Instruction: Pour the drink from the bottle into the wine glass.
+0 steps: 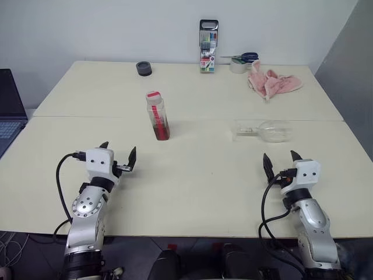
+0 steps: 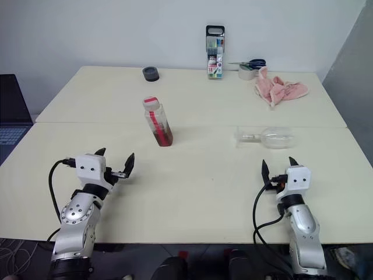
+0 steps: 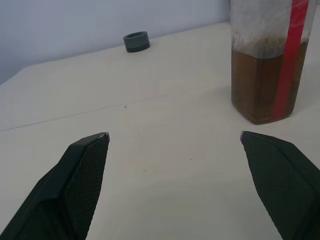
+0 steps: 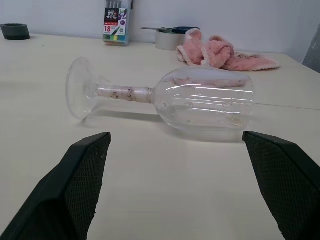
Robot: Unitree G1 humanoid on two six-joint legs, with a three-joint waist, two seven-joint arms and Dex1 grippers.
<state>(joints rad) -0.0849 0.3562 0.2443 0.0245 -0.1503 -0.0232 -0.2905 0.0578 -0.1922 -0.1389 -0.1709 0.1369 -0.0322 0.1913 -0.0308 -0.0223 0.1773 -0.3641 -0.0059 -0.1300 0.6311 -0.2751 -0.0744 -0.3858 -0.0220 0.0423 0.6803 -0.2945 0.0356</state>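
Note:
A clear plastic bottle (image 1: 157,115) with a red label strip and a red-and-white cap stands upright near the middle of the table. Brown drink (image 3: 260,82) fills its lower part. The wine glass (image 1: 265,130) lies on its side to the right, foot toward the bottle, bowl (image 4: 207,102) toward the right. My left gripper (image 1: 119,153) hovers open just short of the bottle and a little left of it, nothing between its fingers. Close in front of the lying glass my right gripper (image 1: 280,160) is open too and empty.
At the far edge stand a marker-pen case (image 1: 208,46), a grey tape roll (image 1: 144,69), and scissors on a tape roll (image 1: 240,60). A pink cloth (image 1: 271,81) lies at the back right. A laptop (image 1: 9,111) sits off the table's left. A seam (image 1: 87,116) joins two tables.

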